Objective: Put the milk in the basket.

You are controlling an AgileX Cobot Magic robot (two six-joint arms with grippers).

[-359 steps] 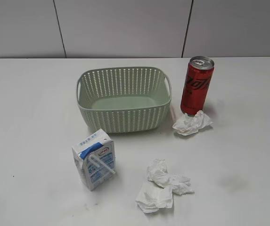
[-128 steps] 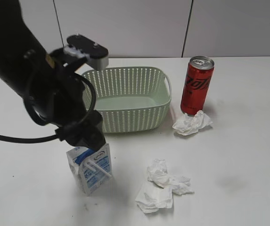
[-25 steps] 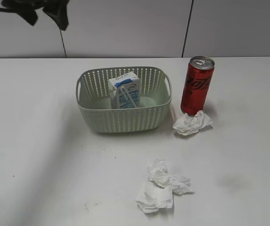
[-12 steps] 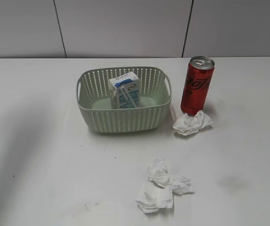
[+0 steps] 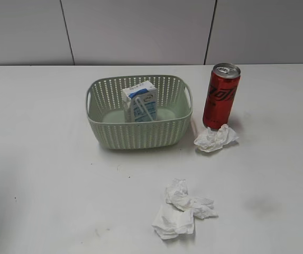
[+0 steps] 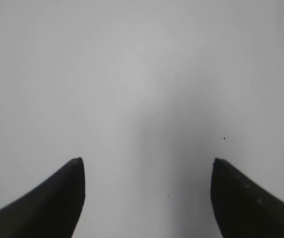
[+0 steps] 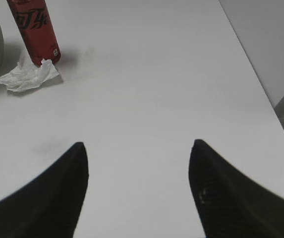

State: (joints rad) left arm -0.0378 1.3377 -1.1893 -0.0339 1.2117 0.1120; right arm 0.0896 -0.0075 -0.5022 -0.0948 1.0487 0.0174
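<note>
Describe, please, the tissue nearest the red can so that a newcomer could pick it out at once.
Start at the pale green basket in the middle of the table, then look right to the tall red can. The crumpled white tissue lies at the can's foot, on the near side. Unlike the larger tissue lying alone nearer the camera, it sits right against the can.

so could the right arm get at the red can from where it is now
Probably yes: the right pincer is open, and only bare table lies between it and the red can; a crumpled tissue sits at the can's base.
</note>
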